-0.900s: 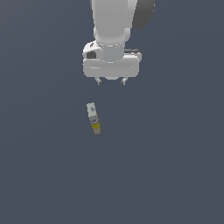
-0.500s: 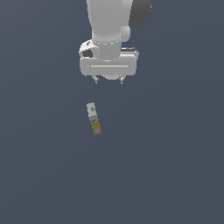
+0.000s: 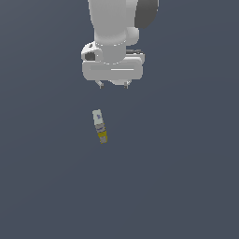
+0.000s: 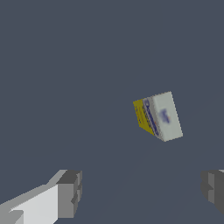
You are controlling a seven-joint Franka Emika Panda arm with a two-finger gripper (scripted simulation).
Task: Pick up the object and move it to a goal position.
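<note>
- Arm (image 3: 119, 28): white Panda, comes down from top of ext. view; wrist housing broad, pale grey; dark joint cap on ext. view's right near top.
- Gripper (image 3: 112, 85): pointing down; two short finger tips show under the housing, set apart; jaws wide open; nothing between them, nothing held.
- Wrist view: gripper (image 4: 142, 192) fingers (image 4: 70, 194) at both sides of frame, dark grey pads, wide gap between; only bare floor in the gap.
- Box (image 3: 100, 126): stands upright on floor (image 3: 186, 177) below gripper in ext. view, a bit toward ext. view's left; apart from the tips, no contact.
- Box orientation, ext. view: long axis nearly along the frame's vertical, slightly tilted; white part w/ small bluish mark toward the arm; yellow band and greyish end away from it.
- Box (image 4: 158, 116) in wrist view: seen foreshortened, near end-on; white face w/ bluish smudge; yellow strip along one side; blue lettering on the flank, too blurred to read.
- Box sits outside the finger gap in wrist view, off the line between the pads; clear of both.
- Floor: flat, uniform dark blue-grey; box much narrower than the jaw opening.
</note>
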